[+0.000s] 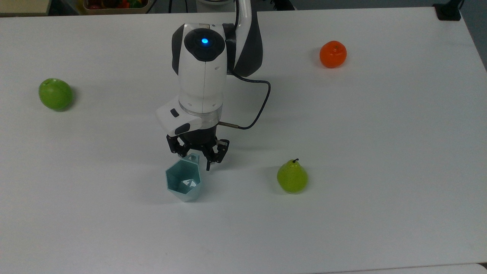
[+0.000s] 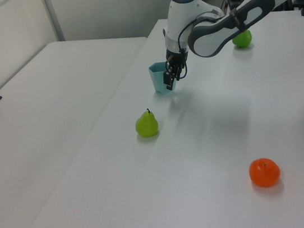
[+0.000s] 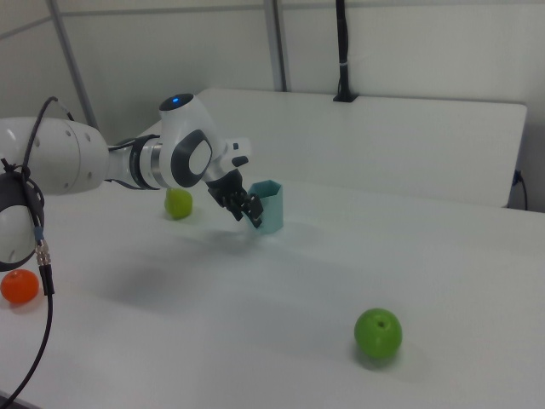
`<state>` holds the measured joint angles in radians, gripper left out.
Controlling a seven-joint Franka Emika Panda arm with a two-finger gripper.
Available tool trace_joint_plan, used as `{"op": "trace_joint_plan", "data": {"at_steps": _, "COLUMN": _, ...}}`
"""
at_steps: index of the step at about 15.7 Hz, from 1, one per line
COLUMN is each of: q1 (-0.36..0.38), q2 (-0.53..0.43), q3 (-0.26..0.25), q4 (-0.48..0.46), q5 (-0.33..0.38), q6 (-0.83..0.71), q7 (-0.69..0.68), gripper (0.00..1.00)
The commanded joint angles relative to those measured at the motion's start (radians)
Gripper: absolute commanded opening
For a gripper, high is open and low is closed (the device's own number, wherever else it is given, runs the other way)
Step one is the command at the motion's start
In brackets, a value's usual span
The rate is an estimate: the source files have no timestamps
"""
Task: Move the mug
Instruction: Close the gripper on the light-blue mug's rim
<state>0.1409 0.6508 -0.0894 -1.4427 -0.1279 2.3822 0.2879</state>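
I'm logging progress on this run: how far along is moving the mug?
Done: the gripper has reached the mug, its open fingers on either side of the handle tab. In hand: lining up the grasp. Left: closing, lifting and moving it; the mug stands on the table, ungrasped.

one mug (image 1: 183, 183), one pear (image 1: 292, 177), one apple (image 1: 55, 94), one orange (image 1: 333, 54)
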Motion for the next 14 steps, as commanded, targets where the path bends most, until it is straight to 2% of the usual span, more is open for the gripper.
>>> {"op": "trace_joint_plan", "data": {"at_steps": 1, "q1": 0.011, "q2": 0.012, "q3": -0.020, "q4": 0.016, "q5": -0.022, "q6": 0.017, "q7": 0.025, "gripper": 0.46}}
{"op": "trace_joint_plan", "data": {"at_steps": 5, "q1": 0.006, "q2": 0.015, "q3": -0.018, "q4": 0.016, "q5": -0.042, "q6": 0.018, "q7": 0.025, "gripper": 0.45}}
{"op": "trace_joint_plan", "data": {"at_steps": 8, "q1": 0.005, "q2": 0.019, "q3": -0.018, "q4": 0.015, "q5": -0.068, "q6": 0.018, "q7": 0.022, "gripper": 0.37}}
{"op": "trace_joint_plan", "data": {"at_steps": 9, "q1": 0.005, "q2": 0.021, "q3": -0.018, "q4": 0.015, "q5": -0.073, "q6": 0.018, "q7": 0.023, "gripper": 0.33}}
{"op": "trace_joint_plan", "data": {"at_steps": 12, "q1": 0.005, "q2": 0.021, "q3": -0.018, "q4": 0.012, "q5": -0.085, "q6": 0.018, "q7": 0.022, "gripper": 0.03}}
{"op": "trace_joint_plan", "data": {"at_steps": 14, "q1": 0.005, "q2": 0.021, "q3": -0.018, "q4": 0.012, "q5": -0.087, "q6": 0.018, "q7": 0.022, "gripper": 0.00}}
